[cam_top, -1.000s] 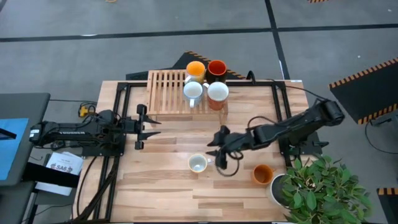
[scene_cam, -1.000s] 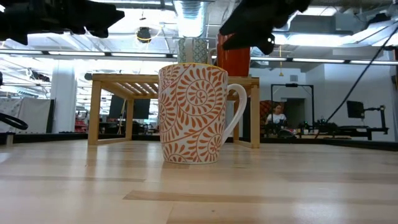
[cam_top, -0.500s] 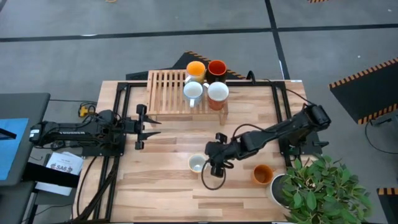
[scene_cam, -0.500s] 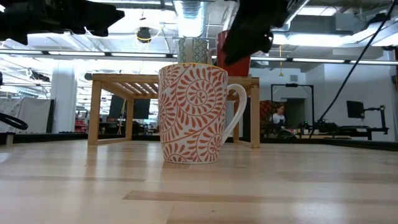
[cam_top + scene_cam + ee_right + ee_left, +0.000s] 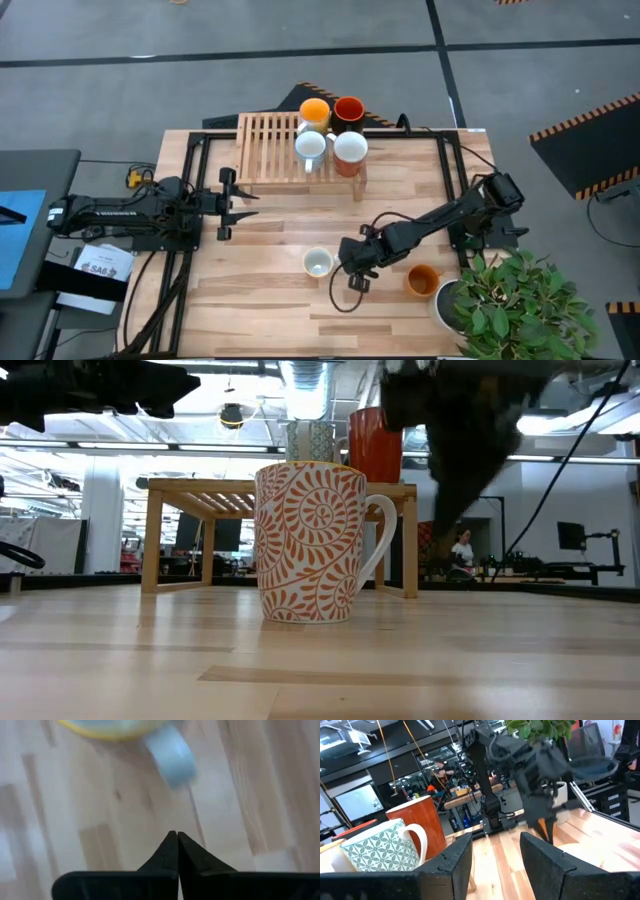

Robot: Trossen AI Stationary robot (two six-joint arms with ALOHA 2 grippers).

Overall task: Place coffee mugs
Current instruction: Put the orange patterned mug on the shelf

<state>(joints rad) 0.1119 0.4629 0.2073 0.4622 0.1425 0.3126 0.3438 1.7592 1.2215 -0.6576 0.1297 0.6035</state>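
Observation:
A white mug with an orange leaf pattern [image 5: 318, 263] [image 5: 312, 542] stands upright on the table near its front middle, its handle [image 5: 170, 757] turned toward my right gripper. My right gripper [image 5: 354, 277] [image 5: 176, 836] hangs just right of that mug, shut, pointing down at bare wood with nothing between its fingers. A plain orange mug [image 5: 422, 279] stands farther right. Several mugs, among them an orange one [image 5: 314, 111], a red one [image 5: 348, 108] and a white one [image 5: 311, 145], stand on the wooden rack [image 5: 268, 148]. My left gripper [image 5: 235, 203] [image 5: 495, 851] waits open at the left.
A green potted plant [image 5: 520, 300] fills the near right corner, close to the orange mug. Black frame rails [image 5: 200, 160] run along the table's sides. Bare wood lies between the rack and the patterned mug. A person [image 5: 463, 546] sits in the room behind.
My right gripper has come down and toward the table's near edge, ending beside the patterned mug's handle, and its fingers have shut on nothing. The mug has stayed where it was.

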